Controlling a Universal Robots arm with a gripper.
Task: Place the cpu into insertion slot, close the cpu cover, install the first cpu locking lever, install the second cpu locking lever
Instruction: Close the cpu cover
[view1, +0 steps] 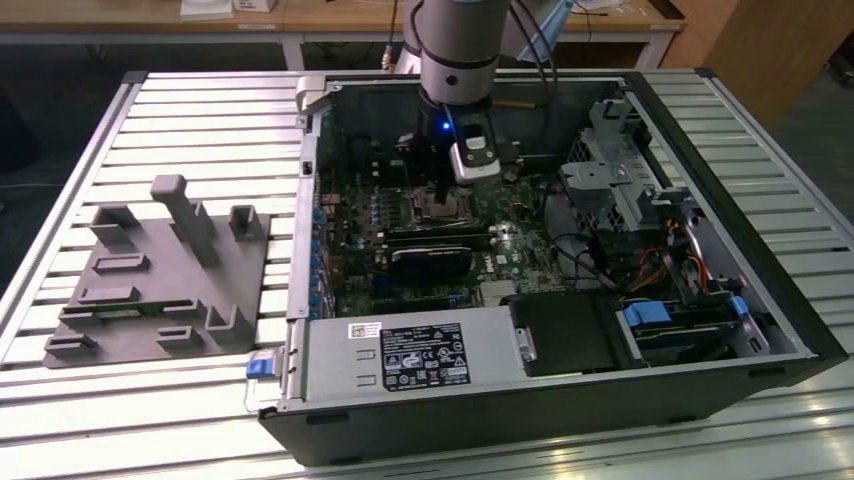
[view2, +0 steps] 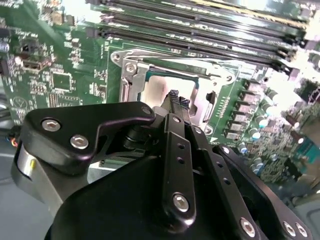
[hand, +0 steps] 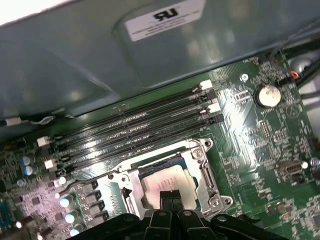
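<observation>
The gripper hangs over the insertion slot, fingers clenched together on nothing. The cpu lies inside the slot, framed by the cpu cover. The fingertips hide part of the cpu, and I cannot tell whether they touch it.

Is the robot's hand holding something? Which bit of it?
Nothing is held. The gripper has its jaws shut together with nothing between them, tips just over the cpu, which lies flat.

One cpu, one cpu cover, two banks of memory slots, one coin battery, one gripper
</observation>
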